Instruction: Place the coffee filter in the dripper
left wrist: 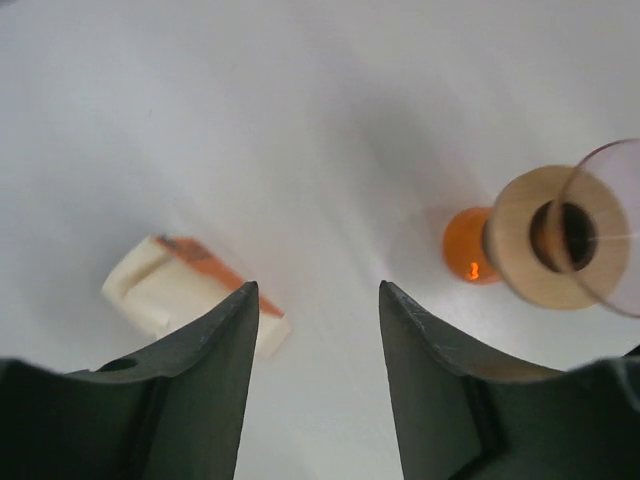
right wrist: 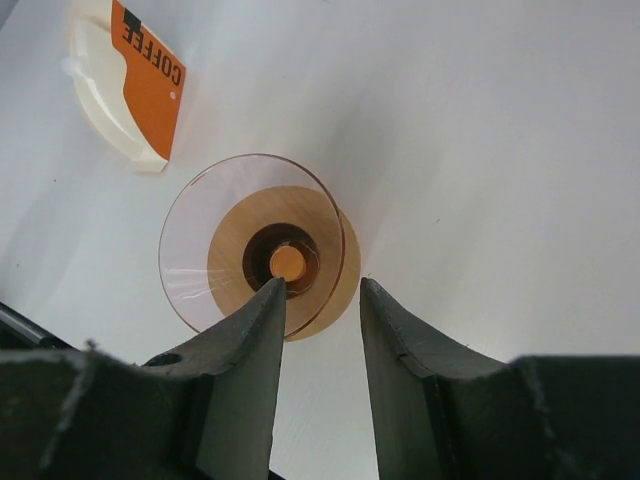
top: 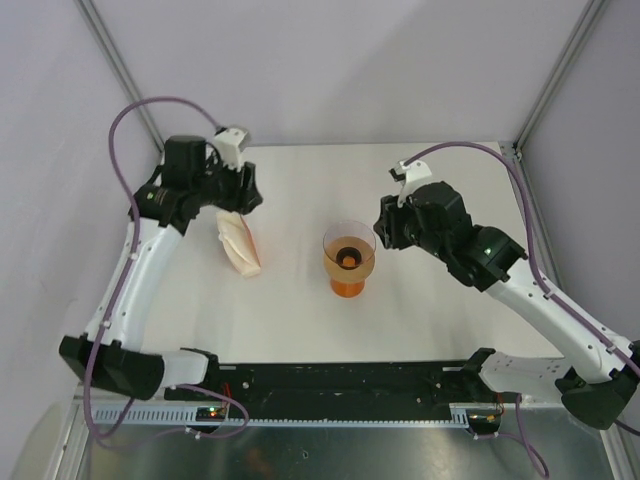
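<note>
The dripper [top: 349,243], a translucent pinkish cone with a wooden collar, stands mid-table on a small orange cup [top: 348,286]. It also shows in the right wrist view, the dripper [right wrist: 235,235] seen from above, and at the right edge of the left wrist view, the dripper [left wrist: 603,225]. No single coffee filter shows; it is out of view. My left gripper [top: 248,198] hovers over the far end of a cream filter stack [top: 240,244], jaws open and empty [left wrist: 318,290]. My right gripper [top: 384,226] hangs just right of the dripper, open with nothing between its fingers [right wrist: 322,285].
The filter stack [right wrist: 125,85] carries an orange "COFFEE" label and lies left of the dripper. In the left wrist view the stack [left wrist: 160,285] lies partly behind my left finger. Grey walls with metal posts close the table's back and sides.
</note>
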Robot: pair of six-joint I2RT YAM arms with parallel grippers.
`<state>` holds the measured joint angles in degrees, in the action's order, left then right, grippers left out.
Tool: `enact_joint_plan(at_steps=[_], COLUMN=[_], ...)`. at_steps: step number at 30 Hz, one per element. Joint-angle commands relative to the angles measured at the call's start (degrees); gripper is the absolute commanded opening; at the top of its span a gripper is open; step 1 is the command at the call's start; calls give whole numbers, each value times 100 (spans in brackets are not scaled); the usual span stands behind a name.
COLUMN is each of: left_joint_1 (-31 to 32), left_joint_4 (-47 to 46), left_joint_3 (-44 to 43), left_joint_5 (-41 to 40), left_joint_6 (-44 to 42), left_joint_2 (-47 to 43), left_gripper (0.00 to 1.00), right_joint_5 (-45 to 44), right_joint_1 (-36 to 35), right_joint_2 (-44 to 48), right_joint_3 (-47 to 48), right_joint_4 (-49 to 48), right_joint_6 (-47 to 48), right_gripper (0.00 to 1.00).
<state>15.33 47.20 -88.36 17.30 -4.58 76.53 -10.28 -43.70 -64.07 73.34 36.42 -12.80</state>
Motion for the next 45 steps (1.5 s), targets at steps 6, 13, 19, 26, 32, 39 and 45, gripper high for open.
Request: enact_joint_plan(at_steps=[6, 13, 19, 26, 32, 39, 45], left_joint_1=[-1409, -1494, -1858, -2157, -2415, -2456, -2473], left_joint_4=[-32, -423, -690, -867, -945, -980, -1009], left_joint_3=[1967, 2503, 2535, 2525, 2490, 2374, 2314], left_joint_5=[-93, -479, -504, -449, 19, 303, 406], left_joint_6=[-327, -376, -326, -309, -356, -315, -279], left_joint_2=[-535, -211, 107, 232, 328, 555, 774], left_gripper=[45, 40, 32, 32, 31, 30, 28], right_joint_5=[-122, -205, -290, -315, -296, -320, -358], right_joint_1=[-186, -187, -191, -191, -191, -191, -191], right_joint_2=[-64, 19, 144, 81, -15, -27, -20], right_joint_3=[-20, -195, -319, -355, -358, -356, -356], right_joint_4=[-282, -312, -341, -338, -369, -372, -318], right_joint_6=[217, 281, 311, 362, 405, 406, 408], right_gripper=[41, 42, 42, 42, 42, 42, 42])
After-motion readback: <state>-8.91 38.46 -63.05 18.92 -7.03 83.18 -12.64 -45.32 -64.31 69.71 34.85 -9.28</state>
